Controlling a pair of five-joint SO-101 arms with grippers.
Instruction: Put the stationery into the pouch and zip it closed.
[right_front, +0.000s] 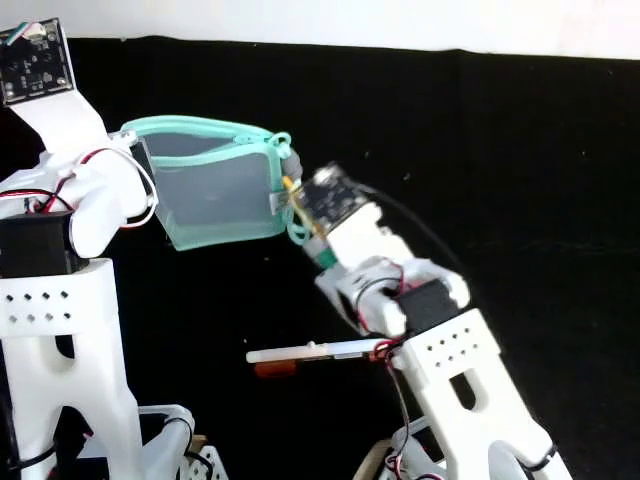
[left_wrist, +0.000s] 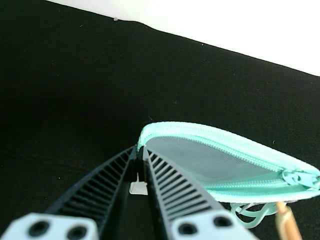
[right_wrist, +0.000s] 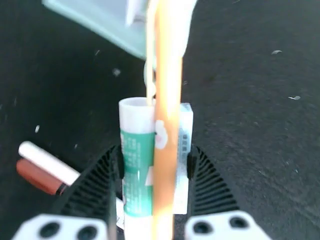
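Right jaws pinching green-white glue stick (right_wrist: 134, 165) and orange pencil (right_wrist: 167, 125), left jaws pinching translucent mint-edged pouch (right_front: 215, 190)

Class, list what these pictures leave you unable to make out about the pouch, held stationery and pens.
The pouch zip, open or closed: side-on in the high view, far end cut by the left wrist view's edge.
The pencil tip: blurred, cut off in the right wrist view.
The white block beside the green tube: half hidden by the pencil.
The white pen, red pen: ends behind the right arm, high view.
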